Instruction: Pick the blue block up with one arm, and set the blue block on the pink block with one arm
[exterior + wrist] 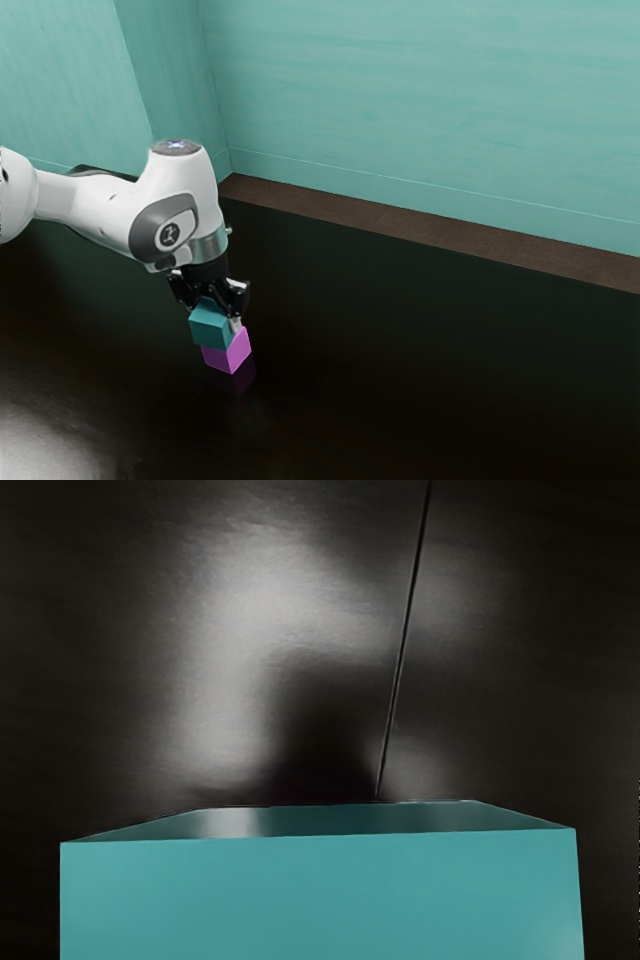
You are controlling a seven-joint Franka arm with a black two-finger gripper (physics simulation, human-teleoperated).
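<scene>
The white, jointed robot arm (100, 205) reaches in from the exterior view's left and bends down over the glossy black tabletop (420, 340). Its black two-finger gripper (212, 303) points straight down. The jaws are set narrowly, with one finger on each side of the small blue-green cube-shaped block (210, 327), pressing its upper part, so it is holding that block.

The blue-green block sits directly on top of the small pink cube-shaped block (228, 352). Their faces appear to be touching, and the upper block is shifted a little toward the exterior view's left, so the stack is not quite square. The pink block stands flat on the tabletop, casting a faint reflection below itself. The stack is toward the left side of the tabletop in the exterior view, well away from the far edge, where a brown strip (450, 232) runs below the turquoise wall (400, 90).

From the wrist camera, the blue-green block (320, 900) looms just under the hand. The shiny dark tabletop (150, 630) lies beyond it, crossed by a thin dark line (405, 650).
</scene>
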